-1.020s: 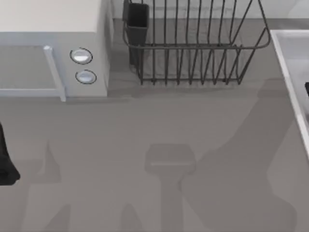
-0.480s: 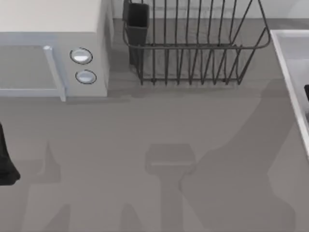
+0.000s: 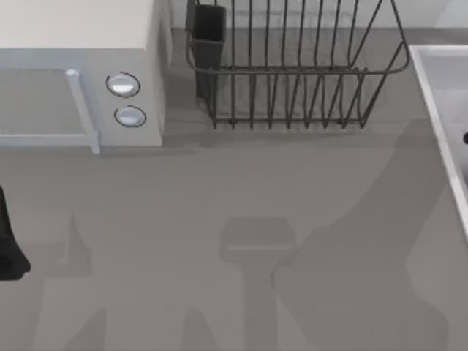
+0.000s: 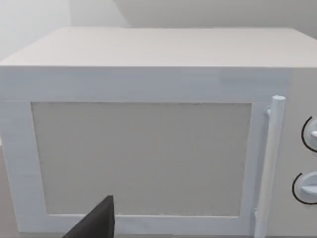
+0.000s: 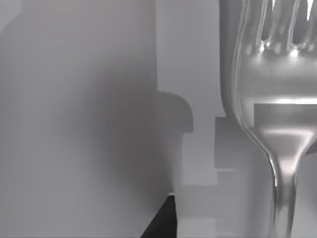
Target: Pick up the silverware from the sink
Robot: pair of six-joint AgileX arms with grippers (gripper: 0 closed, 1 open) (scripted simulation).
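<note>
Silverware (image 5: 277,99), a shiny fork, fills the right wrist view very close up, its tines at 12 o'clock and its thin handle running down to 6 o'clock. It lies on the pale floor of the sink (image 5: 99,124), which carries blocky shadows. One dark fingertip (image 5: 163,220) of the right gripper pokes in at the bottom, beside the fork and not touching it. I cannot tell if those fingers are apart or closed.

From above, the sink (image 3: 439,110) sits at the 3 o'clock edge of the grey counter (image 3: 234,190). A tiny dark bit of the right arm (image 3: 465,137) peeks over it. That dark bit is smaller than it was a second ago, so the arm has slid further out past the edge.

The left arm (image 3: 9,241) is parked at 9 o'clock and has not moved. Its wrist view faces the white microwave (image 4: 148,148), with one dark fingertip (image 4: 96,223) low down. I cannot tell its grip either.

A dark wire dish rack (image 3: 292,66) stands at 12 o'clock, next to the microwave (image 3: 80,73).
</note>
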